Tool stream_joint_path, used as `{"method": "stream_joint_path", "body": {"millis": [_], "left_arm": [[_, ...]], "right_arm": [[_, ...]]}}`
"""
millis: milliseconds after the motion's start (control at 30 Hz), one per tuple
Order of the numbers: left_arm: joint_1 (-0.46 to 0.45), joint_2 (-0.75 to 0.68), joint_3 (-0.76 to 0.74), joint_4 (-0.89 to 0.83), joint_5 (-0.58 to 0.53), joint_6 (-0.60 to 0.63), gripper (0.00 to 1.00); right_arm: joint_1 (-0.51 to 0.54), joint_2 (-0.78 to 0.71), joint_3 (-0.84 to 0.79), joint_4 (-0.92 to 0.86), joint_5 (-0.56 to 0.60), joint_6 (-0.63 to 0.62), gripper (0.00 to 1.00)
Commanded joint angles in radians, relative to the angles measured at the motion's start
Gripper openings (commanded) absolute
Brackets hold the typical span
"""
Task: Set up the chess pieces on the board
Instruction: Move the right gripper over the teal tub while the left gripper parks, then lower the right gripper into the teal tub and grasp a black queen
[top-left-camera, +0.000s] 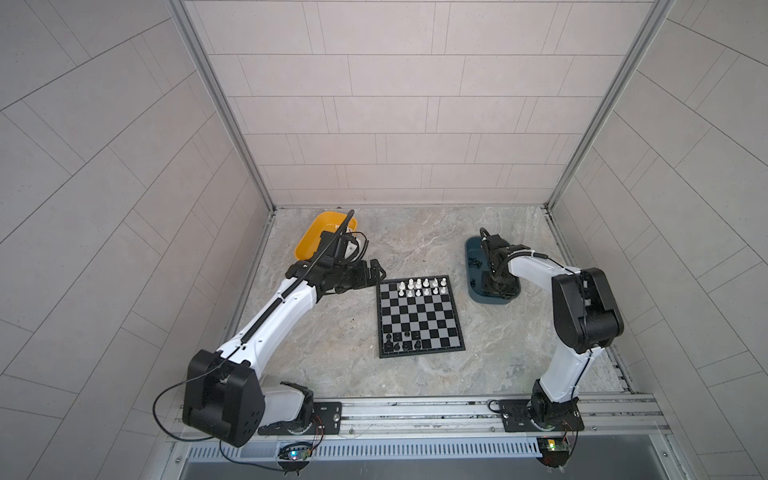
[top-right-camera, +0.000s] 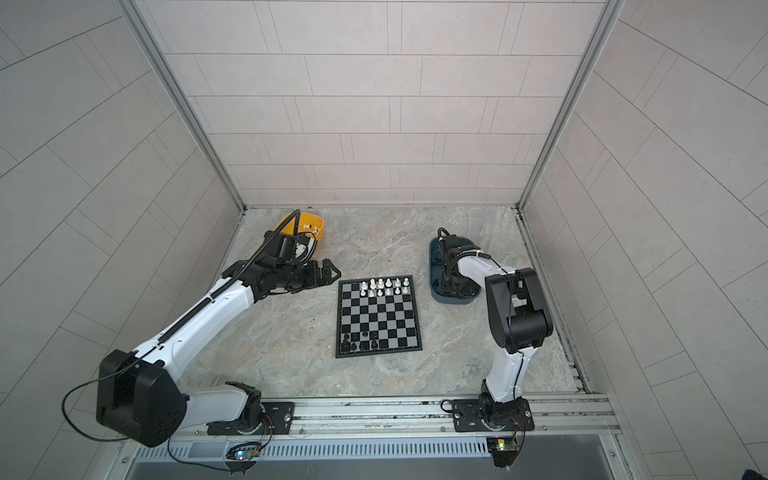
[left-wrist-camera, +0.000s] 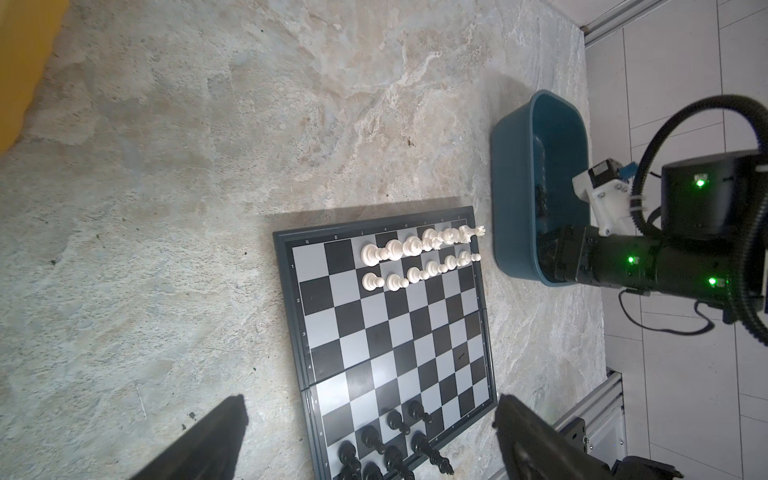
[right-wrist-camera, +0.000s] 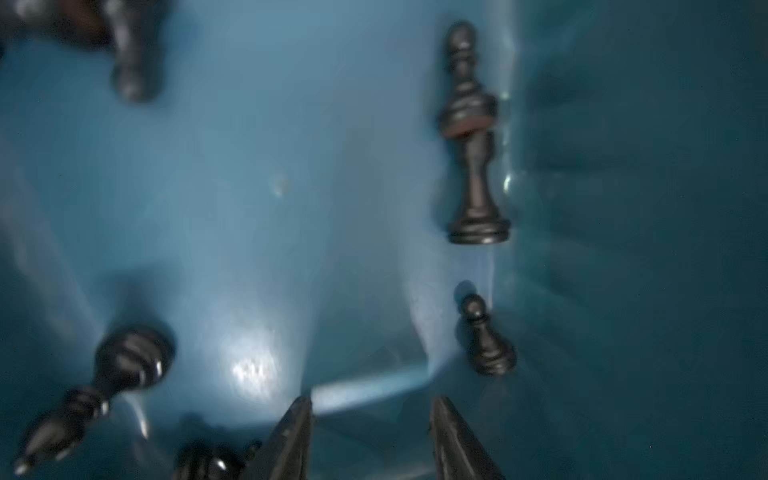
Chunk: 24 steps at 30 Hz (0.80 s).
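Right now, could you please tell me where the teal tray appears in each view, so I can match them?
Top view: the teal tray sits right of the board, at its far end.
Top view: teal tray in the same spot, right of the board.
Left wrist: teal tray in the picture's upper right, just past the board.
Right wrist: its floor fills the picture; no board.
Shared landmark: the board, except in the right wrist view.

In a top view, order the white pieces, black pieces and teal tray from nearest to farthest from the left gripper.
From the left gripper:
1. white pieces, on the far rows of the board.
2. black pieces, on its near rows.
3. teal tray, right of the board.
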Motion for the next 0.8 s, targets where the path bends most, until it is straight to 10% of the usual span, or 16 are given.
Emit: {"method": "stream_joint_path", "body": {"millis": [0, 367, 767], "left_arm": [[-0.003, 0.010, -0.007, -0.003, 0.008, 0.012, 0.99], [-0.001, 0.004, -0.003, -0.056, 0.002, 0.043, 0.99], [-0.001, 0.018, 0.007, 0.018, 0.058, -0.016, 0.97]], "right_arm": [[-0.006, -0.104, -0.088, -0.019, -0.016, 0.053, 0.48], [-0.007, -0.365, -0.339, -0.035, -0.141, 0.124, 0.48], [-0.079, -0.281, -0.068, 0.045, -0.064, 0.272, 0.43]]}}
